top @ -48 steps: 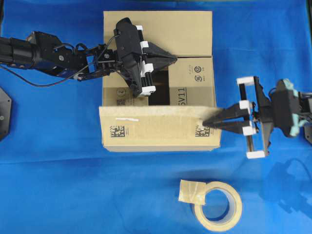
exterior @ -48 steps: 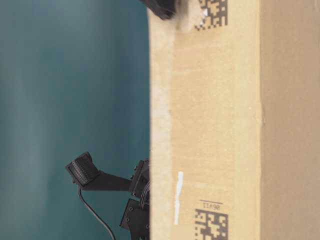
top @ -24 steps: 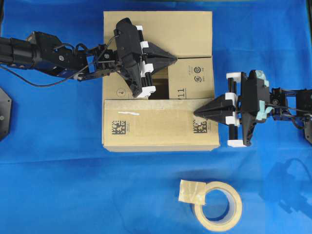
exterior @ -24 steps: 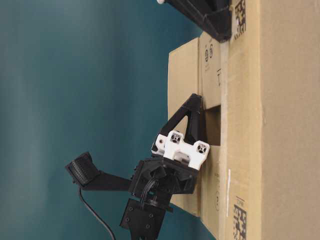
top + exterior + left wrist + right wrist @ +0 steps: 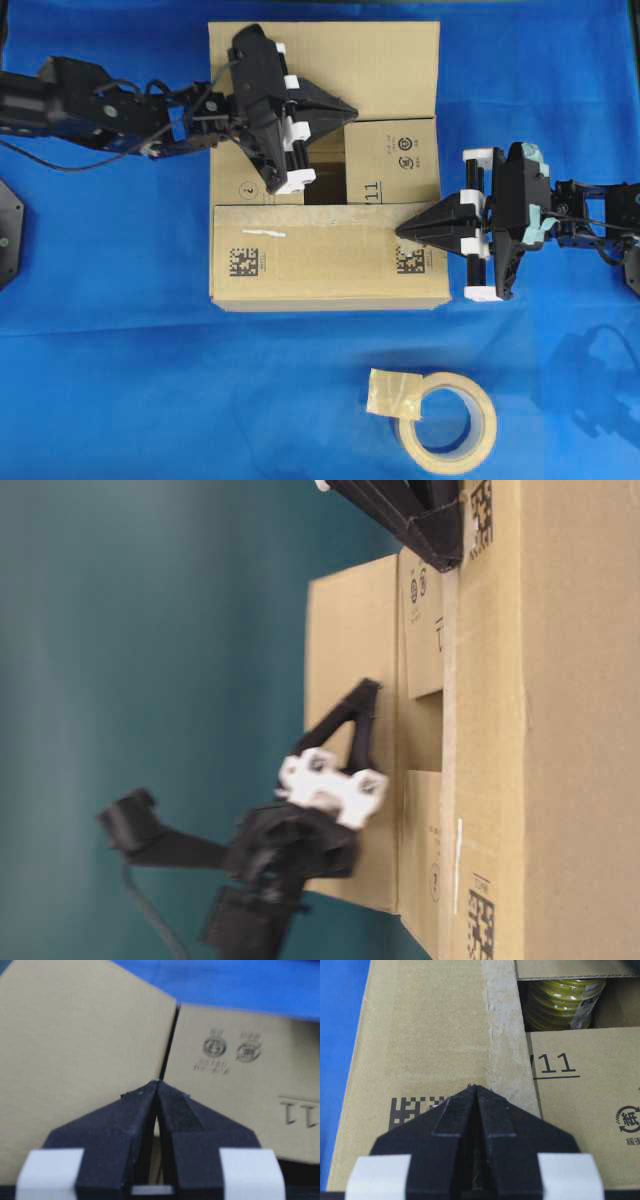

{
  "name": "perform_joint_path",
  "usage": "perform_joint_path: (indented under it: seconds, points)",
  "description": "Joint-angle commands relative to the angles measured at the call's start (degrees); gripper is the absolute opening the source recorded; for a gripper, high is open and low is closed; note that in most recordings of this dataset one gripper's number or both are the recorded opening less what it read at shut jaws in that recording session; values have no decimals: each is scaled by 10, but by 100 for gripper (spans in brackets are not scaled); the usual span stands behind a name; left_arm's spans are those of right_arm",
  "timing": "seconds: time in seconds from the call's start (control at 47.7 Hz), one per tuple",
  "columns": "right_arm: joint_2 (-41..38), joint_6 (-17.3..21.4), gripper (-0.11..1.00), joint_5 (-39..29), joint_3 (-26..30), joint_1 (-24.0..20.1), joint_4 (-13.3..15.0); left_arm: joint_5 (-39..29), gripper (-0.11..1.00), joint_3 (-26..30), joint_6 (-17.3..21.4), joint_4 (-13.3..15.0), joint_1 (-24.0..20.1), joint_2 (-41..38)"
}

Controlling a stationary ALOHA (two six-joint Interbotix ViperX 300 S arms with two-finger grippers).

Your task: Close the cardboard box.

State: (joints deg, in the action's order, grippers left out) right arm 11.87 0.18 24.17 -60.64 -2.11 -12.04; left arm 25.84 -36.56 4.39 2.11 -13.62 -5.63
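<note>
The brown cardboard box (image 5: 300, 270) sits at mid-table. Its near flap (image 5: 320, 255) lies folded flat. My right gripper (image 5: 400, 230) is shut and empty, with its tip resting on that flap beside a square data code (image 5: 407, 1110); it also shows in the right wrist view (image 5: 475, 1088). The far flap (image 5: 390, 65) stands partly raised (image 5: 350, 640). My left gripper (image 5: 353, 108) is shut and empty, with its tip at the far flap's edge (image 5: 159, 1082). A gap in the top shows a yellow roll (image 5: 562, 1000) inside.
A beige tape roll (image 5: 450, 425) with a loose tail (image 5: 392, 392) lies on the blue cloth in front of the box. A black fixture (image 5: 8, 232) sits at the left edge. The side flap (image 5: 400, 160) with printed marks lies folded inside.
My right gripper pushed the near flap down flat, then stayed there. My left gripper has pulled back and up a little, and the far flap stands taller in the table-level view.
</note>
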Motion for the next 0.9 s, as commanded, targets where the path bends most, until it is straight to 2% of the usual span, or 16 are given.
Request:
perform_joint_path:
  seconds: [0.0,0.168,0.335,0.419,0.482,0.649,0.817,0.88]
  points:
    - [1,-1,0,-2,4,4,-3,-33,0,18,2,1,1,49]
    - [1,-1,0,-1,4,4,-3,-79,0,28,5,1,-19,109]
    - [1,-3,0,0,4,4,-3,-101,0,37,0,1,-76,133]
    - [1,-4,0,1,4,4,-3,-142,0,54,-1,2,-102,129]
    - [1,-3,0,1,4,5,-3,-194,0,76,-1,2,-116,125]
    - [1,-4,0,7,5,4,-3,-387,0,165,14,-2,-135,96]
    - [0,-4,0,11,5,4,-3,-556,0,258,52,-2,-142,42]
    - [0,-4,0,11,5,5,-3,-599,0,287,62,-2,-142,26]
